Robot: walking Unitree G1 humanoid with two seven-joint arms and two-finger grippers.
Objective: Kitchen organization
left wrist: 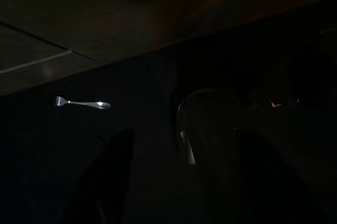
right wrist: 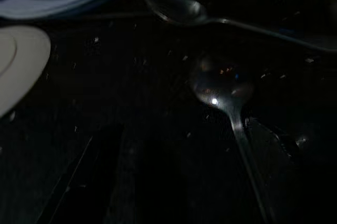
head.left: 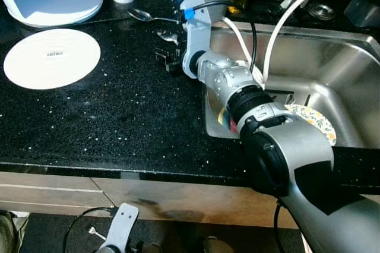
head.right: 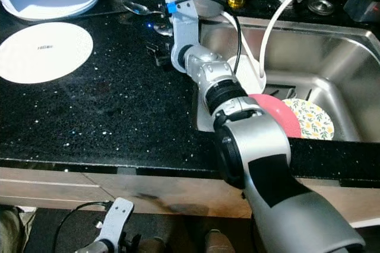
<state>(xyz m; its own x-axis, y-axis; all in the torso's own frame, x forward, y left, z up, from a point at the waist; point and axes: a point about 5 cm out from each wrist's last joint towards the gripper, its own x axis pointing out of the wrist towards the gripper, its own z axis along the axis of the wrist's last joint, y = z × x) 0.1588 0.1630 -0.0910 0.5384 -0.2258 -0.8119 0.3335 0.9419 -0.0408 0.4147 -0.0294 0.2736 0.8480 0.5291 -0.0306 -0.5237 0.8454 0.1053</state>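
A spoon (right wrist: 224, 95) lies on the black table (head.left: 119, 116) beside the sink (head.right: 332, 57), right pincer (head.left: 168, 58) low over it, fingers apart, gripping nothing yet; a second spoon (head.left: 142, 15) sits just behind. White plate (head.left: 52, 58) waits, dishes remain in the sink; tidying looks barely begun; left pincer (left wrist: 174, 182) hangs idle, spread.

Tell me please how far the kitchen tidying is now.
Early stage, it seems. Done: plates already lie in the sink. In hand: the right gripper reaches low over the counter beside two spoons. Left: the spoons, the white plate on the counter, and a fork on the floor.
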